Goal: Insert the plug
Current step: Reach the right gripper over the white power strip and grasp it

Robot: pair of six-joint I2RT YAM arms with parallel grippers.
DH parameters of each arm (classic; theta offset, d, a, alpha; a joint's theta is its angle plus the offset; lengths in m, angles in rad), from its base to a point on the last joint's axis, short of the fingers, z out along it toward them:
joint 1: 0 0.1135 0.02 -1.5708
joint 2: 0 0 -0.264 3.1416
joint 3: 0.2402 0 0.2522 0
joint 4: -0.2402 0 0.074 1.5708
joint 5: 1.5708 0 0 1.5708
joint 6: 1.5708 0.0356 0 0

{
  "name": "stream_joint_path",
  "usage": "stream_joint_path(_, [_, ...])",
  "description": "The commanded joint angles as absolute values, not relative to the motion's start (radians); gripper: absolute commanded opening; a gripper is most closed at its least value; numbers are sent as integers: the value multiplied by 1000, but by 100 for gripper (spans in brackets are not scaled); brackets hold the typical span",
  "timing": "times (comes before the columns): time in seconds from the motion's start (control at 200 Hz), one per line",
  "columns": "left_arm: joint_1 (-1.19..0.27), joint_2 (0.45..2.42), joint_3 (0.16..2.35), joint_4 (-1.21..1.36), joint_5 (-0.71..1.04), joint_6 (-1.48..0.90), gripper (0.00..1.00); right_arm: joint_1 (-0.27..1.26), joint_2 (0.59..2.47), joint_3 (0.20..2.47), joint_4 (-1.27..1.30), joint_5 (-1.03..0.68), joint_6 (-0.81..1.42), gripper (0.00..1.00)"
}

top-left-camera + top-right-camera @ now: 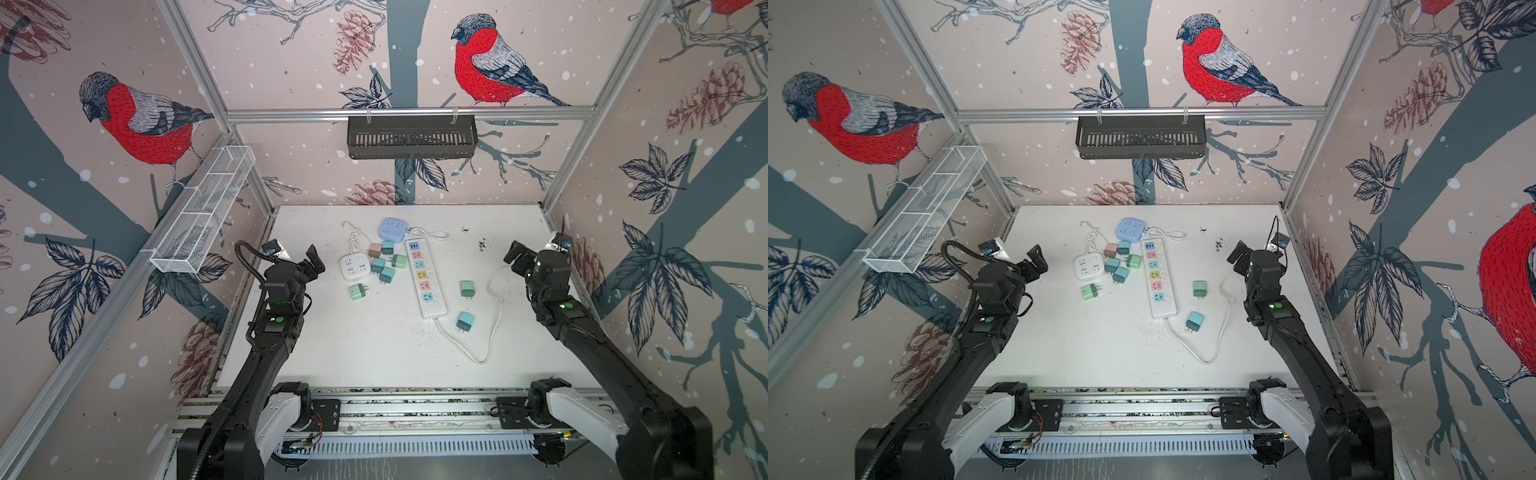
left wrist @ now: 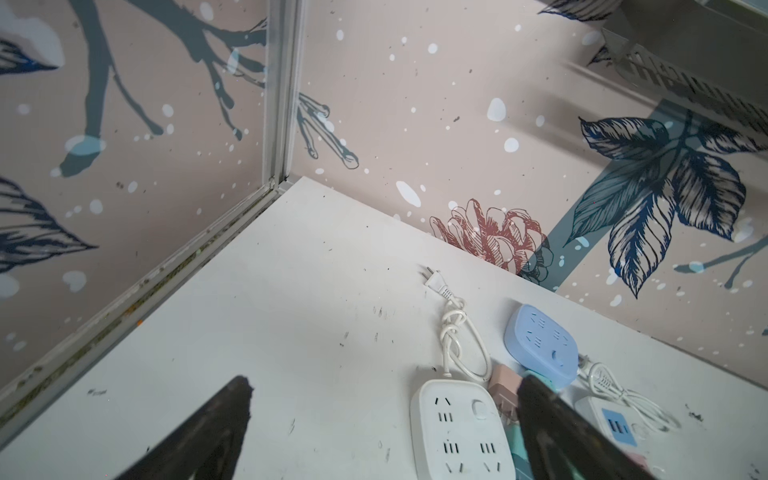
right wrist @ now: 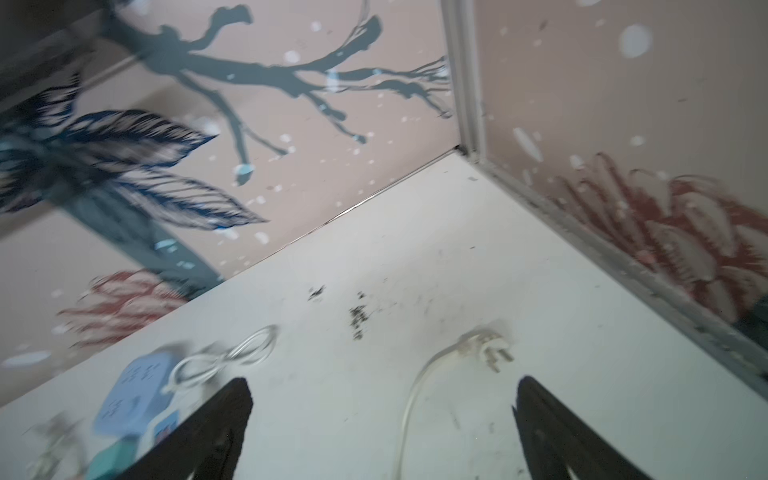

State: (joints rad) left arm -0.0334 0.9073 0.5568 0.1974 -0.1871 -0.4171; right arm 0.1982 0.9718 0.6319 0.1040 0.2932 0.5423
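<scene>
1. Top views: the left end effector (image 1: pixel 314 259) hangs over the left side of the white surface (image 1: pixel 353 353), its jaws spread wide and holding nothing. The right end effector (image 1: pixel 514 253) hangs over the right side, equally wide and empty.
2. Top views: a long power strip (image 1: pixel 424 279) lies near the middle, and its cord (image 1: pixel 480 360) loops out to the right. A white socket block (image 1: pixel 354 267) and a blue socket block (image 1: pixel 392 229) lie to its left.
3. Top views: the plugs lie loose on the surface. A plug cluster (image 1: pixel 384 262) sits between the white socket block and the power strip. A pale green plug (image 1: pixel 359 291) lies just in front of that block. A green plug (image 1: pixel 467 288) and a teal plug (image 1: pixel 465 321) lie right of the strip.
4. Left wrist view: both black fingers (image 2: pixel 216 432) stand far apart and grip nothing. The white socket block lies between them, the blue one beyond it. A knotted cord (image 2: pixel 451 332) ends in a two-pin plug (image 2: pixel 436 283).
5. Right wrist view (blurred): the fingers are wide apart and empty. What appears to be the strip's cord plug (image 3: pixel 488 353) lies on the surface ahead of them.
</scene>
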Motion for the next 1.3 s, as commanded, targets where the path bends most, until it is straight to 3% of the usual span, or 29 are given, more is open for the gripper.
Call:
stream_joint_path(0.0, [-20, 818, 554, 1, -132, -505, 99, 307, 922, 628, 33, 276, 591, 100])
stream_joint_path(0.1, [-17, 715, 494, 57, -31, -478, 99, 427, 926, 654, -28, 363, 569, 100])
stream_joint_path(0.21, [-18, 632, 446, -23, -107, -581, 97, 496, 962, 672, -50, 383, 566, 100])
stream_joint_path(0.4, [-18, 613, 314, 63, -16, -580, 97, 581, 1116, 710, -38, 362, 567, 99])
stream_joint_path(0.63, [-22, 638, 213, 207, 61, -526, 89, 584, 1346, 849, -73, 315, 552, 95])
stream_joint_path(0.821, [-41, 654, 88, 417, 68, -541, 93, 580, 1531, 977, -93, 269, 532, 96])
stream_joint_path(0.926, [-46, 688, 156, 317, 68, -524, 93, 578, 1620, 1044, -96, 235, 517, 95])
stream_joint_path(1.296, [-82, 721, 151, 353, 46, -514, 93, 575, 2004, 1414, -177, 127, 458, 96])
